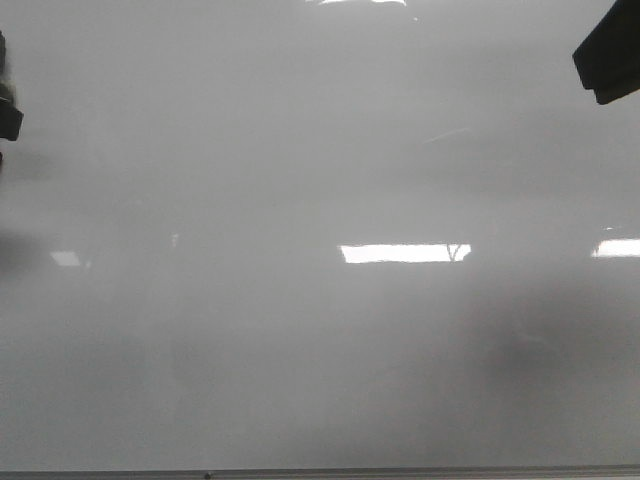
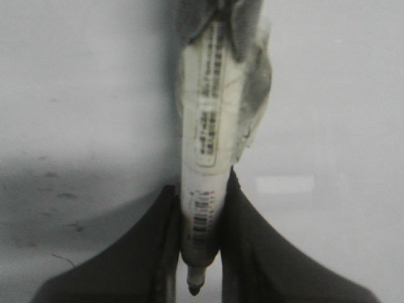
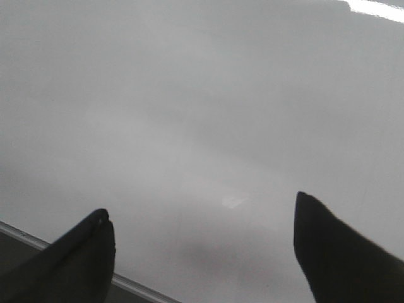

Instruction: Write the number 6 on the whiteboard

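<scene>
The whiteboard (image 1: pixel 320 330) is a glossy pale grey board that fills the front view, with a thin metal edge strip along the near side. No drawn 6 shows on it in any view. My left gripper (image 2: pixel 201 189) is shut on a white marker (image 2: pixel 205 158) with a barcode label; the marker's dark tip points away from the wrist camera. In the front view only a dark part of the left gripper (image 1: pixel 8 110) shows at the left edge. My right gripper (image 3: pixel 202 208) is open and empty above the board (image 3: pixel 189 113), seen at the top right in the front view (image 1: pixel 610 60).
Bright rectangular light reflections (image 1: pixel 405 253) lie on the board's middle and right. Faint smudges mark the board in the left wrist view (image 2: pixel 57 189). The board's metal edge strip (image 3: pixel 136 287) runs under the right gripper.
</scene>
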